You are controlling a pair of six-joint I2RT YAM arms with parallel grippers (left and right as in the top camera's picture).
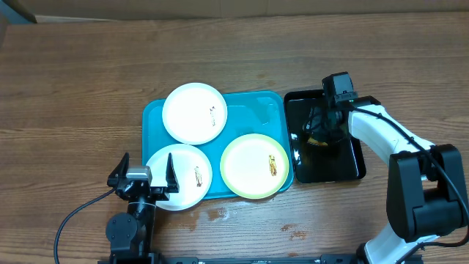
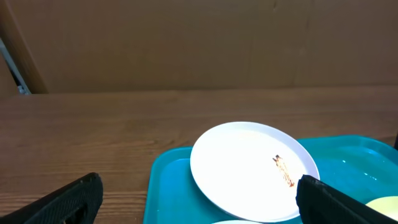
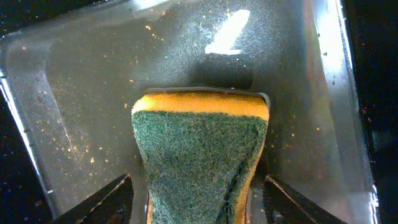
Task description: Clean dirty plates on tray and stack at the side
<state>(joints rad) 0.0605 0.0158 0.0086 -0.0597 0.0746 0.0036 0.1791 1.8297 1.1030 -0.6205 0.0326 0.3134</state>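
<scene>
Your left gripper [image 1: 146, 167] hangs with jaws spread wide at the near left edge of the turquoise tray [image 1: 256, 110], over the near white plate [image 1: 187, 176]. The far white plate [image 1: 194, 112] and the yellow-green plate [image 1: 255, 166] also sit on that tray, each marked with a brown smear. To the right, in the black tray [image 1: 352, 165], your right gripper [image 3: 198, 186] stands parted either side of the sponge [image 3: 199, 155], green face up, its length running along the fingers. The yellow-green plate lies just to that arm's left, the nearest of the three.
</scene>
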